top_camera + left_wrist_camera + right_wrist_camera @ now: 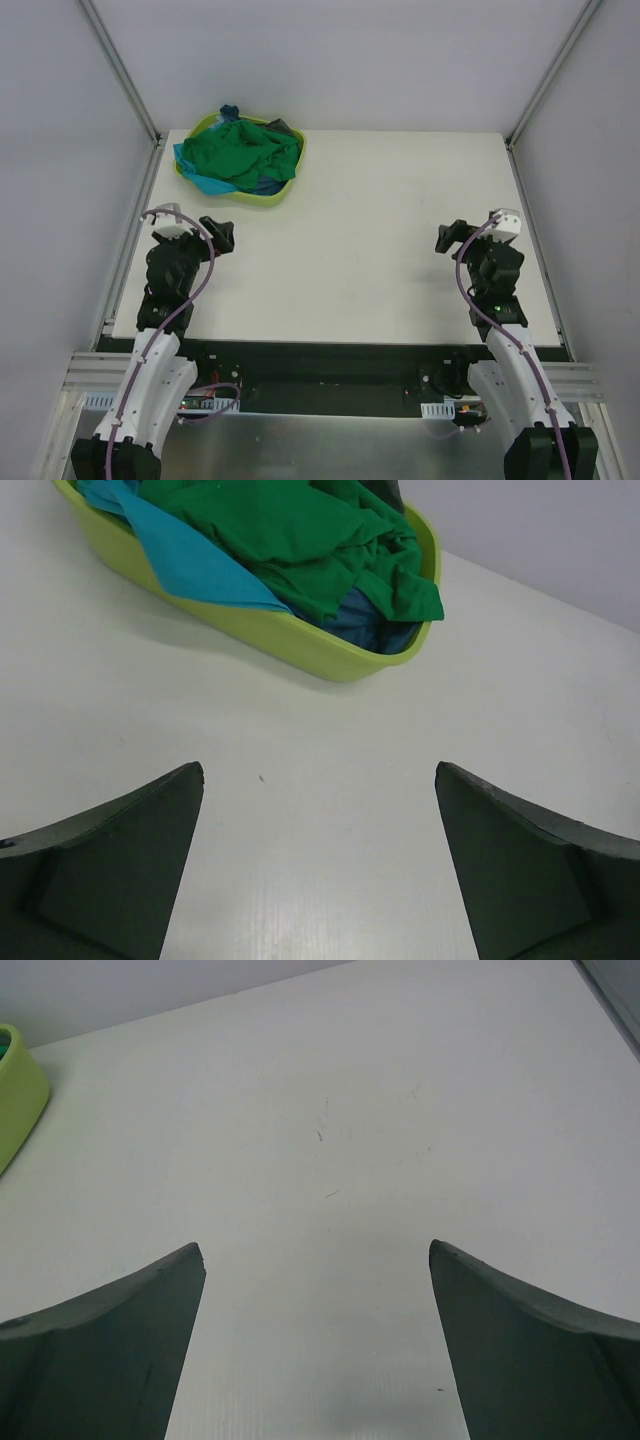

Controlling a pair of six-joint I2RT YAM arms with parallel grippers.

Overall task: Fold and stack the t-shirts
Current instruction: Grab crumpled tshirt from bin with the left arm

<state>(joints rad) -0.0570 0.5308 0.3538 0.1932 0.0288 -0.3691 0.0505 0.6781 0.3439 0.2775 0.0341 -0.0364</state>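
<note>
At the near edge, the two arms rise from a metal frame (330, 372), and a purple cable (178, 305) runs along each.

The left hand (320, 770) is spread wide with nothing between its dark fingers (120, 860), and it hangs over bare white worktop (370, 220). The right hand (317, 1248) is on the opposite side, well apart from the left. It is spread just as wide and grips nothing. A few faint scuff marks (322, 1132) show on the worktop ahead of it.

Only bare worktop lies between the left hand and the lime-green plastic basket (300, 640), which sits at the far left corner.

All the t-shirts (240, 155) are heaped unfolded in that basket:
- The bright green t-shirt (300, 530) lies crumpled on top, and one corner spills over the rim.
- The turquoise t-shirt (190, 555) drapes over the near wall.
- A darker blue t-shirt (365, 620) shows under the green one.
- A dark grey t-shirt (281, 126) peeks out at the far side.

The right wrist view catches only a sliver of the basket at its left edge.

Pale grey walls (330, 60) with aluminium rails (120, 70) close in the worktop on the far side and at both sides.
</note>
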